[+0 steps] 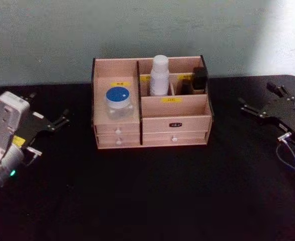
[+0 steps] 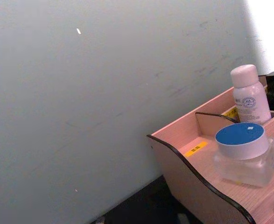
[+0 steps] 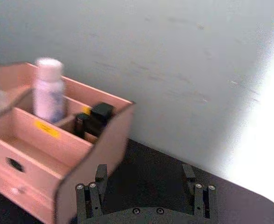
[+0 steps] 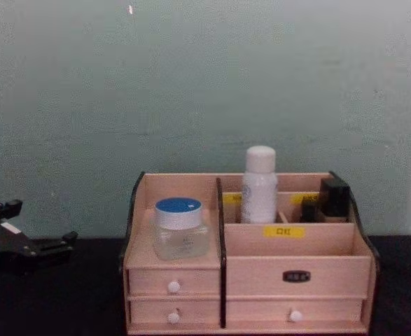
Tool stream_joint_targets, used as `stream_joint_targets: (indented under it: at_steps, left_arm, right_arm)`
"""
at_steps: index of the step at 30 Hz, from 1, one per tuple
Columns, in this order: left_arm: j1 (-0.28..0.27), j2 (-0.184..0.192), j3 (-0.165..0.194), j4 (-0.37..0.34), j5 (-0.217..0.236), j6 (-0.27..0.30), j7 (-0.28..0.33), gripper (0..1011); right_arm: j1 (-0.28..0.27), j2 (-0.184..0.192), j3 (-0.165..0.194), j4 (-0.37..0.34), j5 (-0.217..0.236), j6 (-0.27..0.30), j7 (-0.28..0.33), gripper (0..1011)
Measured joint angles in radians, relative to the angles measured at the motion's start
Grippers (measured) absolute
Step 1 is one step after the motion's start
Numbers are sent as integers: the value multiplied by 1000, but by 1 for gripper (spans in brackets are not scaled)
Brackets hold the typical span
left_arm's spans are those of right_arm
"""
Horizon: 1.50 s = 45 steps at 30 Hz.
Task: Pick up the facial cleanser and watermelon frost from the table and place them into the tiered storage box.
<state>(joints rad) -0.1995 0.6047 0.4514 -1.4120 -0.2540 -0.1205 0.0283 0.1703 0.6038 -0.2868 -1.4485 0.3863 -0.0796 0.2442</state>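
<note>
The tiered storage box (image 1: 117, 138) (image 4: 261, 276) stands at the back middle of the black table (image 1: 147, 196). A clear jar with a blue lid (image 1: 118, 103) (image 2: 246, 151) (image 4: 180, 227) sits on its left step. A white bottle (image 1: 160, 75) (image 2: 249, 95) (image 3: 49, 91) (image 4: 260, 185) stands upright in a rear compartment. These fit the facial cleanser and watermelon frost, but I cannot tell which is which. My left gripper (image 1: 62, 119) (image 4: 40, 227) hangs open and empty left of the box. My right gripper (image 1: 248, 108) (image 3: 144, 175) is open and empty to its right.
Black cosmetic items (image 1: 200, 80) (image 3: 97, 119) (image 4: 333, 198) fill the box's rear right compartment. A pale wall rises right behind the box. A cable loop (image 1: 290, 155) dangles by the right wrist. Bare table lies in front of the box and on both sides.
</note>
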Motion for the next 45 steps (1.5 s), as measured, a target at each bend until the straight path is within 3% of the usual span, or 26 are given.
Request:
stream_joint_targets:
  at_steps: [2, 6, 11, 19, 25, 45]
  left_arm:
    - [0, 0, 0, 0, 0, 0, 0, 1001]
    - [0, 0, 0, 0, 0, 0, 0, 1001]
    - [0, 0, 0, 0, 0, 0, 0, 1001]
    - [0, 0, 0, 0, 0, 0, 0, 1001]
    - [0, 0, 0, 0, 0, 0, 0, 1001]
    - [0, 0, 0, 0, 0, 0, 0, 1001]
  right_arm:
    - [-9, -17, 2, -1, -54, 14, -72, 1002]
    - [-12, -43, -8, 2, -131, 31, -152, 1002]
    - [0, -78, -34, 27, -221, 45, -227, 1002]
    - [51, -136, -81, 110, -343, 51, -288, 1002]
    - [71, -156, -85, 143, -372, 70, -291, 1002]
    - [68, -153, -85, 137, -370, 65, -291, 1002]
